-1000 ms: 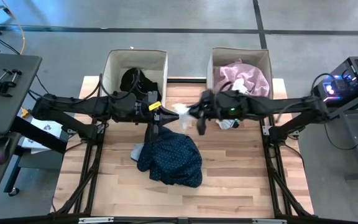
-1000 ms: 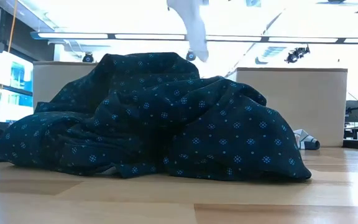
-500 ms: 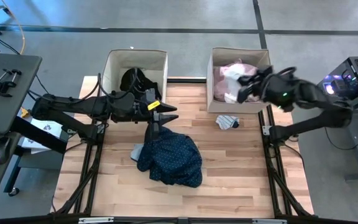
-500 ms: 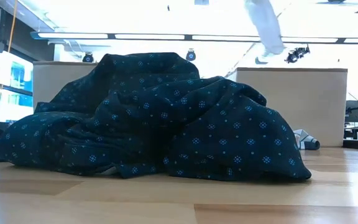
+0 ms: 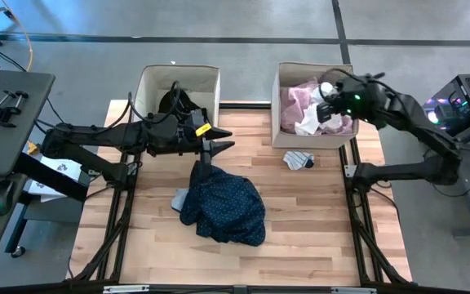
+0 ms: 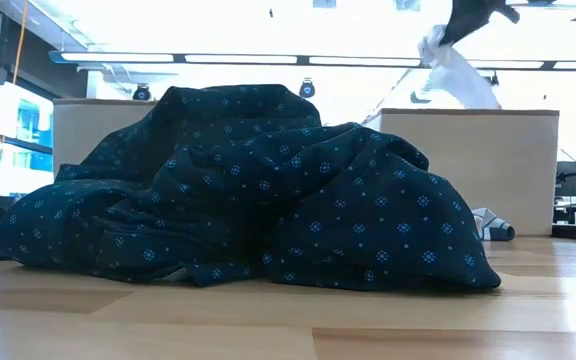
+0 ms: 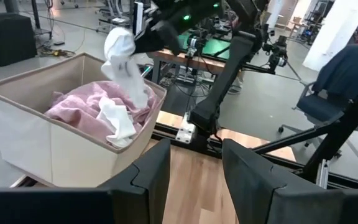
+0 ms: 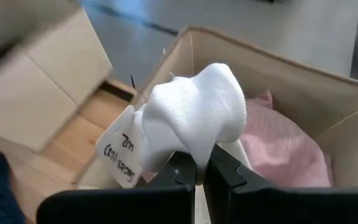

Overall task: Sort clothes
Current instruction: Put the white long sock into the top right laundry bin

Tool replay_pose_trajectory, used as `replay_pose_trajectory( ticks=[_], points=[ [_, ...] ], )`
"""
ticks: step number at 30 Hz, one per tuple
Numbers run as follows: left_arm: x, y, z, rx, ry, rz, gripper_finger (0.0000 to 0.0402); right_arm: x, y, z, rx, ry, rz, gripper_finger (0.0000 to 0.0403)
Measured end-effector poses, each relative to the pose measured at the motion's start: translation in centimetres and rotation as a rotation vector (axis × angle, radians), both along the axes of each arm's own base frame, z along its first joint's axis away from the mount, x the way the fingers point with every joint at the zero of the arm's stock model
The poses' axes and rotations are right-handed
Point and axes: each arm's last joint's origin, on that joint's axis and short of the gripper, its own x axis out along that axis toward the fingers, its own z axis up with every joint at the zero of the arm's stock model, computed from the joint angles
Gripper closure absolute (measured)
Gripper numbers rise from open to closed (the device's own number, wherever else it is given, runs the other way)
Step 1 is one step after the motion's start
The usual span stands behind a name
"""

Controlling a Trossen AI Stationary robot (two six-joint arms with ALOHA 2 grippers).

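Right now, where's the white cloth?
High view: white cloth hangs from the right gripper over the right-hand box, above the pink shirt.

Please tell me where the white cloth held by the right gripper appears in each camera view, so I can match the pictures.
High view: white cloth hangs over the right box, below the right gripper.
Low view: upper right, above the box's wall.
Left wrist view: upper left, over the box.
Right wrist view: centre, clamped above the fingers.
Shared landmark: the pink shirt in that box.
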Motion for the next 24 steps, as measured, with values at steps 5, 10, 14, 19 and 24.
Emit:
replay_pose_trajectory(
  ticks=[5,10,14,19,24],
  points=[
    [0.0,0.0,0.0,-0.001,0.0,-0.003,0.0266,1.6,-2.9,-1.6,0.048,0.138,0.028,0.0402],
    [-0.1,-0.5,-0.2,0.0,0.019,-0.021,0.0266,2.8,-5.7,-3.4,0.098,0.26,0.042,0.0402],
    [-0.1,-1.0,-0.4,-0.015,0.039,-0.033,0.0266,3.4,-7.7,-4.8,0.136,0.345,0.058,0.0402],
    [-0.2,-1.7,-0.5,-0.04,0.045,-0.052,0.0266,4.1,-10.0,-6.7,0.209,0.411,0.094,0.0402],
    [-0.3,-2.4,-0.5,-0.039,0.046,-0.079,0.0266,4.8,-12.0,-8.9,0.315,0.444,0.103,0.0402]
  ],
)
